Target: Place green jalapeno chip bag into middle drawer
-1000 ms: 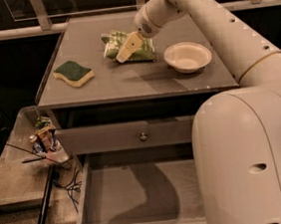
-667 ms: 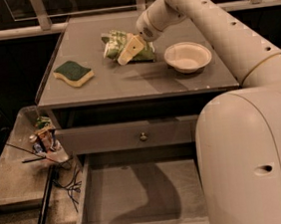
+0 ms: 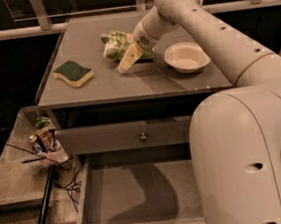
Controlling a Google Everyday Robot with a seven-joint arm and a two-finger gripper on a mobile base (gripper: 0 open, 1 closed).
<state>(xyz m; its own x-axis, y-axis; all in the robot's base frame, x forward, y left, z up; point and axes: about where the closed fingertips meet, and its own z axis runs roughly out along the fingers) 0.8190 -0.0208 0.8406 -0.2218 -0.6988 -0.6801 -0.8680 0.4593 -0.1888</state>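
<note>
Looking at a pulled-open drawer (image 3: 140,204), just bare floor. Chip bag (image 3: 115,42) near counter's (image 3: 128,88) back edge, stretched roughly along it, gripper (image 3: 127,60) right at it, can't tell the grip.

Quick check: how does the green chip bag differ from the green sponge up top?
The chip bag is crinkled, green and white; the sponge is smooth, dark green over yellow. The chip bag sits mid-back with the tool at it; the sponge lies alone at the left. Both rest on the cabinet top.
</note>
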